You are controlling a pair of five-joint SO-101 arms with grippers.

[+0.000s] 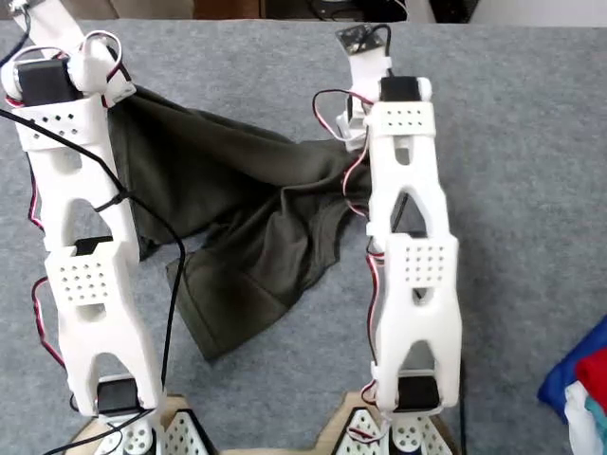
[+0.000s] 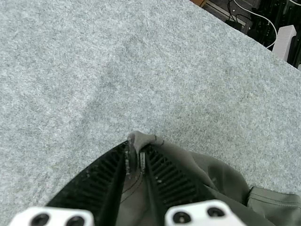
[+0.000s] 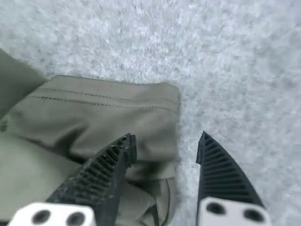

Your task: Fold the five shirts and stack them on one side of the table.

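At the left side of the table [image 1: 512, 142], which has a grey felt cover, the left arm [image 1: 81, 237] stretches toward the far edge. Its left gripper [image 2: 135, 151] is closed tightly on a small fold of the olive shirt [image 1: 247, 209], and the cloth sticks out a little between the ribbed black fingertips [image 2: 155, 162]. From this pinched corner the shirt runs across the middle of the table, between the two arms. It lies crumpled and not flat, with one part falling toward the near edge. The far right part of the shirt goes under the right arm [image 1: 413, 237]. The right gripper [image 3: 165, 141] is spread wide just above the shirt's stitched hem. One finger [image 3: 110, 165] is over the cloth and the other is over the bare felt, just beside the hem's corner; it holds nothing. At the near right edge of the table lies a pile of coloured clothes [image 1: 583, 384], blue, red and white, well apart from the shirt.
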